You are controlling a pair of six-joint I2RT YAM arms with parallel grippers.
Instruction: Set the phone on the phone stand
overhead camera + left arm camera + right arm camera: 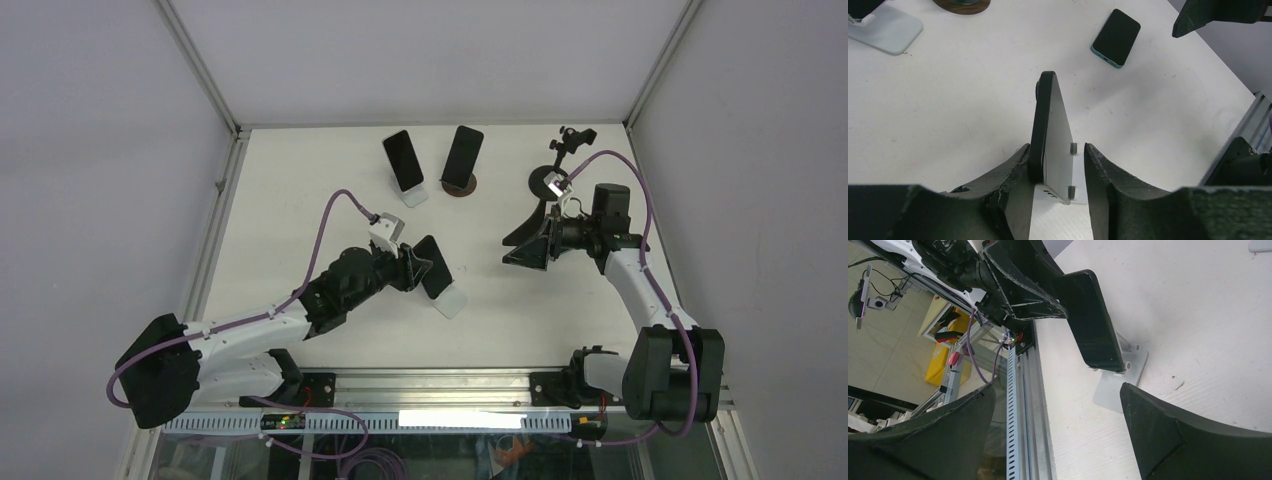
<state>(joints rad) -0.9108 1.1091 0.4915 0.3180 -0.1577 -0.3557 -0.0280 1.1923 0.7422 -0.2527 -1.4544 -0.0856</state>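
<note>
A black phone [435,265] leans upright against the plate of a silver phone stand [451,301] in the middle of the table. My left gripper [1055,150] straddles the phone and is open. Its left finger lies against the phone's [1040,125] back, and a small gap separates its right finger from the phone's screen. In the right wrist view the phone [1093,320] rests on the stand's two pegs above the stand's base [1118,385]. My right gripper [510,250] hovers to the right of the stand, wide open with nothing in it [1057,390].
A teal-edged phone [1116,37] lies flat on the table beyond the stand. At the back stand a phone on a white stand [405,165], a phone on a round brown base [462,160] and a small black holder [570,140]. The table's metal rail [1020,415] runs along the near edge.
</note>
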